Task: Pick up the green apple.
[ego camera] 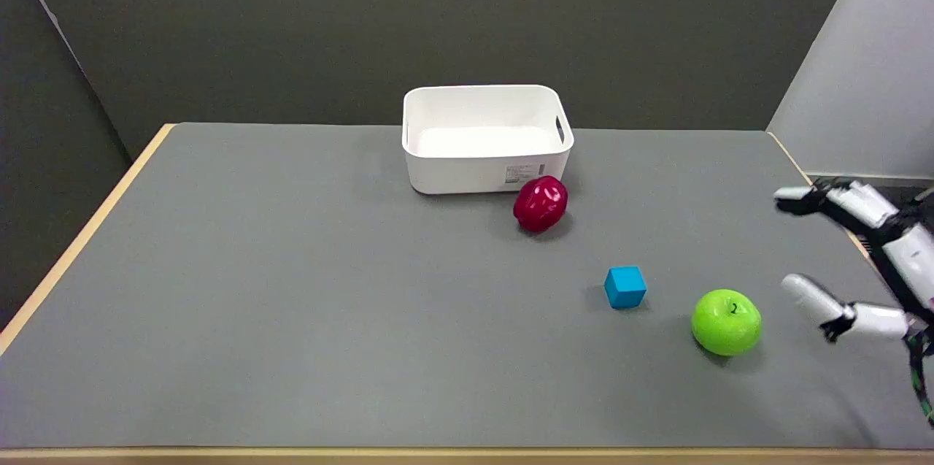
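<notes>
Even, soft overhead light; faint shadows under objects; right hand slightly blurred.

bin far centre | red apple before it | cube left of apple

**Bystanders on your table**

Well off to the left of your hand sits a blue cube on the grey table. Farther left and beyond it you have a red apple just beside an upright white bin.
</notes>
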Controlling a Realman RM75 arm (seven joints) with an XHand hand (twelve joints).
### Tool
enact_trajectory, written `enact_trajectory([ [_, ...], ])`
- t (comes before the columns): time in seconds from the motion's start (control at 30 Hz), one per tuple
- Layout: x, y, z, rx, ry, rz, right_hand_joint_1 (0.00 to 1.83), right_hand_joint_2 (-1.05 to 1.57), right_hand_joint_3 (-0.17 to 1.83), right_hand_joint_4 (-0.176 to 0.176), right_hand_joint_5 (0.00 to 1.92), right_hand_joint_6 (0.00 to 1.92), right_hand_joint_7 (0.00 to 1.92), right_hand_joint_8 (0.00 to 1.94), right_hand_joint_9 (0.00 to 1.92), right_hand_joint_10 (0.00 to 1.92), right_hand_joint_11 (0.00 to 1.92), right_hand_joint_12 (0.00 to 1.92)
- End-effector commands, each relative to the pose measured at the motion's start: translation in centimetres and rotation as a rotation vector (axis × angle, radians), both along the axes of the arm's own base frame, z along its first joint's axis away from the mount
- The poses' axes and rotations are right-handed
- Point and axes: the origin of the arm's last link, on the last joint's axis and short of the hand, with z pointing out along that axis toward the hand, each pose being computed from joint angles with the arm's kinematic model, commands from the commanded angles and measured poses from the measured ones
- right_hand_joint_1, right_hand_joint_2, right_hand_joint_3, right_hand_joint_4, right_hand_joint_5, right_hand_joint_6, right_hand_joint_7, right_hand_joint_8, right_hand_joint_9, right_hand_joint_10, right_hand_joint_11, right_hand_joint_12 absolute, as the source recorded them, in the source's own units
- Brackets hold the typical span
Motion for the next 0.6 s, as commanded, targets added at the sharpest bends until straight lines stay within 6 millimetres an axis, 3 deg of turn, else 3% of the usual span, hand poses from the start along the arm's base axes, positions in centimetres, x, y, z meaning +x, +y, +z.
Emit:
enact_trajectory([
  [0.03,-5.0,1.9,-7.3,0.073,0.206,-0.158,0.41,0.62,0.82,0.048,0.36,0.66,0.53,0.61,0.39,1.06,0.2,1.41],
  [0.3,-3.8,0.2,-6.4,0.034,0.234,-0.133,0.4,0.62,0.82,0.046,0.36,0.66,0.52,0.59,0.36,1.03,0.17,1.38],
  [0.6,-4.1,-2.7,-5.5,0.018,0.257,-0.181,0.4,0.62,0.82,0.041,0.35,0.65,0.51,0.58,0.35,1.02,0.16,1.38],
])
